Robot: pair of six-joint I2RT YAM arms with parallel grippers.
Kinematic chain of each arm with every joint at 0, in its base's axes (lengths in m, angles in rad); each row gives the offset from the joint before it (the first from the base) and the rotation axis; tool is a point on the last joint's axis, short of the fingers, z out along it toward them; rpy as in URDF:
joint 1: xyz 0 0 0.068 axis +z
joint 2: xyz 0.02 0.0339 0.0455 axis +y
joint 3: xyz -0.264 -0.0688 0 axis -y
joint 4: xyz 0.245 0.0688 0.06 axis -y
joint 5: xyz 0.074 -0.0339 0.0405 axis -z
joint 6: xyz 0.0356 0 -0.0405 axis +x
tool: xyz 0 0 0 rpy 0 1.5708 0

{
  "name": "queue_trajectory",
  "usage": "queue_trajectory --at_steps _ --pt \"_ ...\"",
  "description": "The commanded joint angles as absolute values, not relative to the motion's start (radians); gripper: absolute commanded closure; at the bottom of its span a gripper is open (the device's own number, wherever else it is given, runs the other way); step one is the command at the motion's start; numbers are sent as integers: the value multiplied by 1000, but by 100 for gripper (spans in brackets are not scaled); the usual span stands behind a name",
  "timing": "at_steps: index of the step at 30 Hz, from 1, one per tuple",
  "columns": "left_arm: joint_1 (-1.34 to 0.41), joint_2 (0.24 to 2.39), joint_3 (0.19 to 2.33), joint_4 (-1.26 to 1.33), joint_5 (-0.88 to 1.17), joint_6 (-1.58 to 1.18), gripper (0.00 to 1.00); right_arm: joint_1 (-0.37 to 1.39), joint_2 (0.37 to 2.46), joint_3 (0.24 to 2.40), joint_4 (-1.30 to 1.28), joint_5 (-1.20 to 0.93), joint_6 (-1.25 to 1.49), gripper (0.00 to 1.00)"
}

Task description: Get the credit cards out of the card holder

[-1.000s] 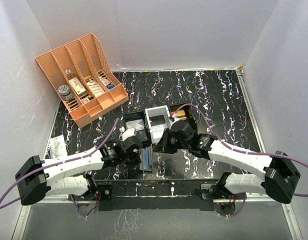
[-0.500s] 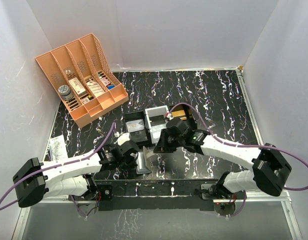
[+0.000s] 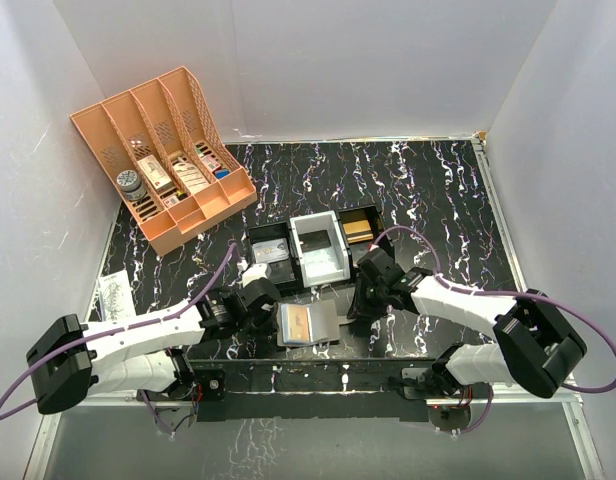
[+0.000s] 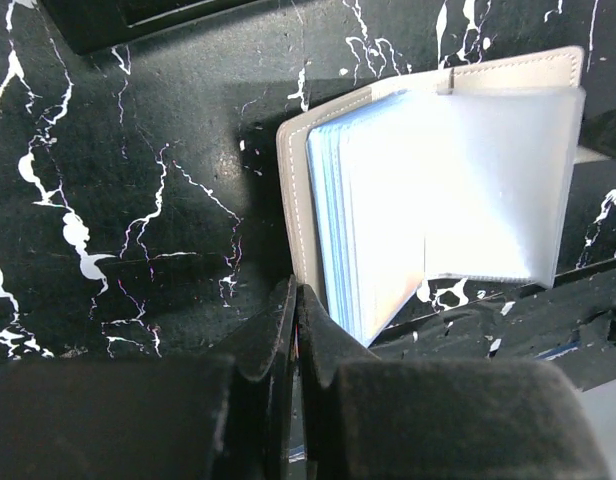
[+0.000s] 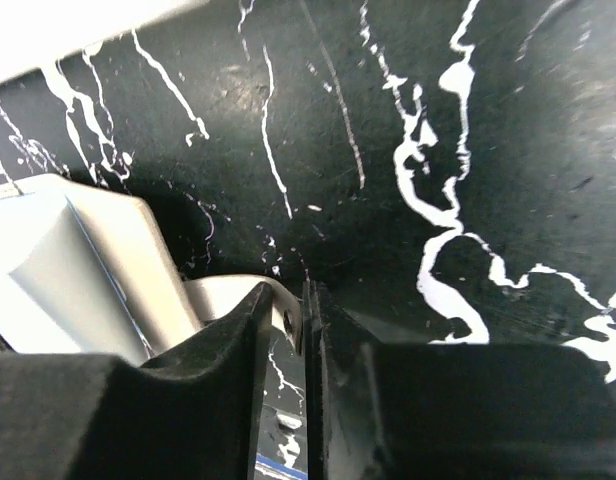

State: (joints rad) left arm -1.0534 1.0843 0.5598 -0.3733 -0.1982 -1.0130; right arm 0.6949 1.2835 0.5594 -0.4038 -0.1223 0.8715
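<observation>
Card holder (image 3: 308, 325) now lies flat open between the arms; it was on edge. Left gripper (image 4: 295, 300) clenched at its cover edge. Right gripper (image 5: 300, 300) barely cracked at side tab (image 5: 228, 295), grip unclear. Credit cards (image 3: 302, 323) look reachable.

Grey card holder (image 3: 324, 323) lies open, gold-orange card (image 3: 301, 322) showing inside.

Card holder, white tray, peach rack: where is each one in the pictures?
Card holder (image 4: 458, 180): left wrist view, clear sleeve.
White tray (image 3: 326, 276): top view, near wall.
Peach rack (image 3: 200, 216): top view, front wall.
</observation>
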Motion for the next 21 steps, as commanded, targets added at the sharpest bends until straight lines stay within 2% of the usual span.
queue_trajectory --at_steps 1,5,7,9,15,21 --pt "-1057 1098 598 -374 -193 -975 100 692 1290 657 -502 -10 857 78" --pt "-1057 1085 613 -359 -186 -953 100 692 1251 736 -553 -12 811 66" --pt "-1057 1086 624 -365 -185 -944 100 692 1213 778 -590 0 811 54" --pt "-1057 1089 632 -371 -184 -939 100 691 1175 821 -612 -3 808 51" --pt "-1057 1096 626 -361 -177 -936 100 708 1097 806 -301 -327 845 55" --pt "-1058 1101 628 -352 -176 -940 100 870 1240 861 -286 -268 890 64"
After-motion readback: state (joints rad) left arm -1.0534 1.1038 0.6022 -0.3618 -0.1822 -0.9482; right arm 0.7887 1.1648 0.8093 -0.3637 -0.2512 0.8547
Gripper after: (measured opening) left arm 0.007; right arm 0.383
